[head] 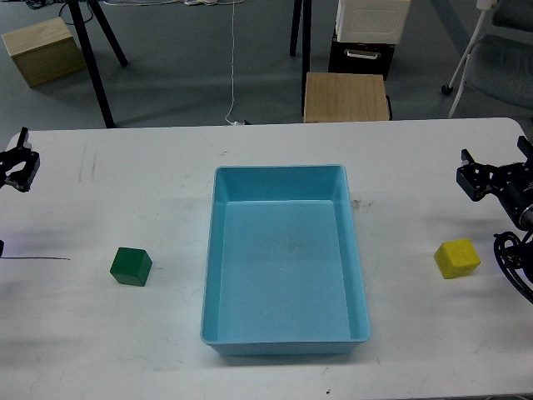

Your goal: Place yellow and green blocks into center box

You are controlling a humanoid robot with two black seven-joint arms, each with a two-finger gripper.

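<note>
Two blocks flank the light-blue tray, both outside it.

The matte green block (131,267) sits left of the smooth plastic center box (286,343) on the white table (166,167), the yellow block (456,258) right, nothing between. Left gripper (18,169) and right gripper (477,177) hang apart, holding nothing; their fingers' spread is wide open.
</note>
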